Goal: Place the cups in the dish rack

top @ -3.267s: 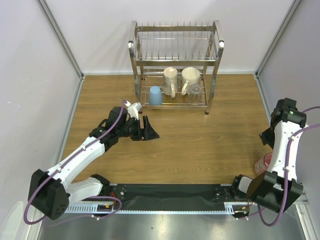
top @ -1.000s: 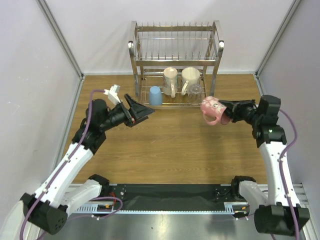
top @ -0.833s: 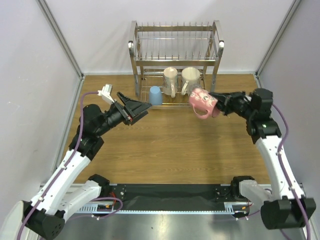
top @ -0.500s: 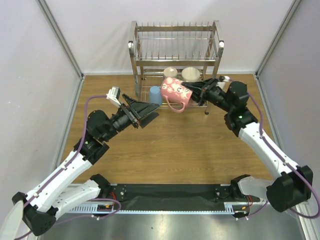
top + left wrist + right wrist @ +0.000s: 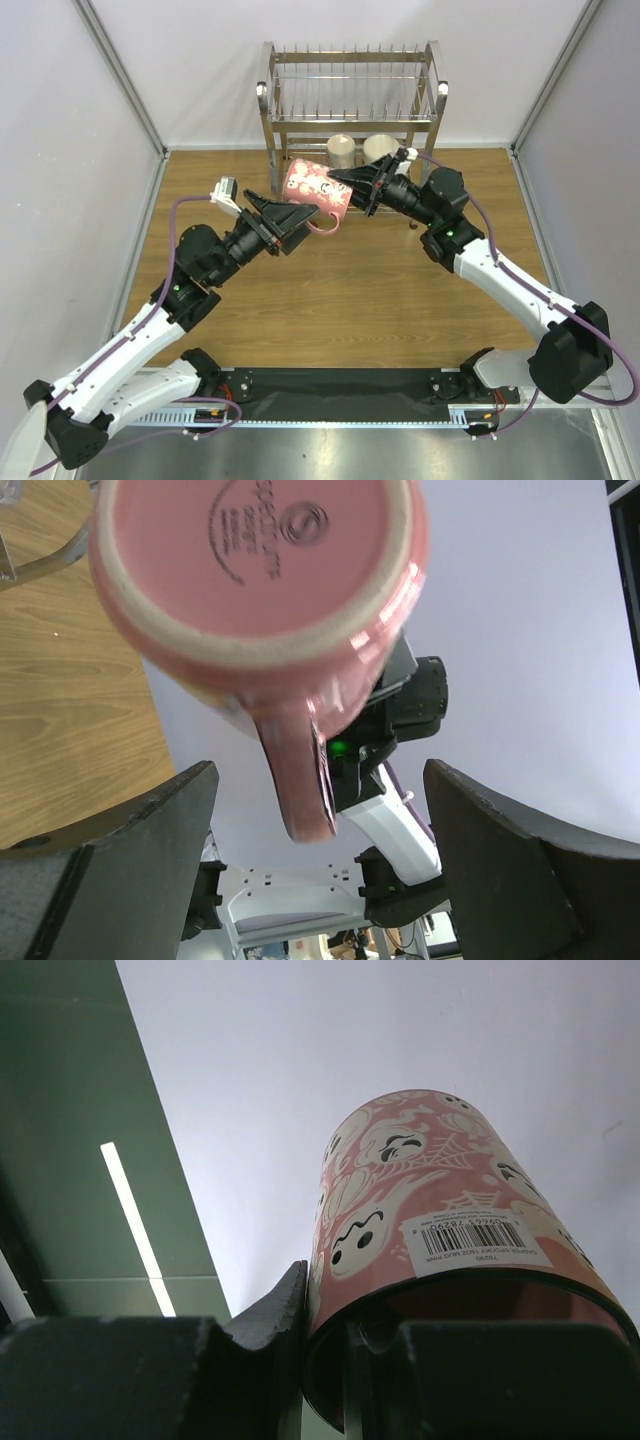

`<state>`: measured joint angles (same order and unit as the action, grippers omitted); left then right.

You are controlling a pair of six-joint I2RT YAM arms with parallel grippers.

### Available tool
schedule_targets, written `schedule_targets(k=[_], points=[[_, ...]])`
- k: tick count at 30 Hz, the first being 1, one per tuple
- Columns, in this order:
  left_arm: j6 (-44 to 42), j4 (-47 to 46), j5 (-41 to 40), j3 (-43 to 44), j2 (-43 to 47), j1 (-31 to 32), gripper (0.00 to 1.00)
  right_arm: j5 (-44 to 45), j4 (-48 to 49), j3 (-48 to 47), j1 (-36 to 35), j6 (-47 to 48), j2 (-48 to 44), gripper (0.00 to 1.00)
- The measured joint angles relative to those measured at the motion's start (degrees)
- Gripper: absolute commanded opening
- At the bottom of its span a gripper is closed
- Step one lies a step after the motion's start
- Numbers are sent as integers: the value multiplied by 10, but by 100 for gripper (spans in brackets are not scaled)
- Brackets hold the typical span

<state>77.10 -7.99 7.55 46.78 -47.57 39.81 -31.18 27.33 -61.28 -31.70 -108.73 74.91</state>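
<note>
1. I'm carrying the pink mug (image 5: 315, 187) with the right gripper (image 5: 352, 188). It's clamping the rim, with one finger inside the mug and one outside.
2. The pink mug is hanging sideways in the air over the far middle of the tabletop (image 5: 350, 300), just in front of the rack (image 5: 350, 70). Its base is pointing at the left arm and its handle (image 5: 300, 770) is dangling downward.
3. The left gripper (image 5: 303, 216) is sitting just beside the mug's base with its jaws wide apart, gripping nothing. On the left wrist cam the handle is hanging between the two fingers (image 5: 130, 870), apart from both.
4. The rack is standing at the far edge. A cream mug (image 5: 342, 148) and a second cream mug (image 5: 378, 146) are peeking out of its lower tier behind the pink one.
5. The right wrist cam is showing ghost prints and a barcode sticker (image 5: 478, 1235) on the pink mug.
</note>
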Motion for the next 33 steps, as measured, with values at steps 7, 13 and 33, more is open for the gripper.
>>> schedule_targets(k=[7,13,33], points=[[-2,18,-6,0,-11,3,79,-7,4,-1,-19,-2,0,0],[0,11,-7,0,-23,6,69,-5,3,-4,-27,2,3,0],[19,-2,16,-1,-22,10,0,3,-6,-16,-37,52,5,0]])
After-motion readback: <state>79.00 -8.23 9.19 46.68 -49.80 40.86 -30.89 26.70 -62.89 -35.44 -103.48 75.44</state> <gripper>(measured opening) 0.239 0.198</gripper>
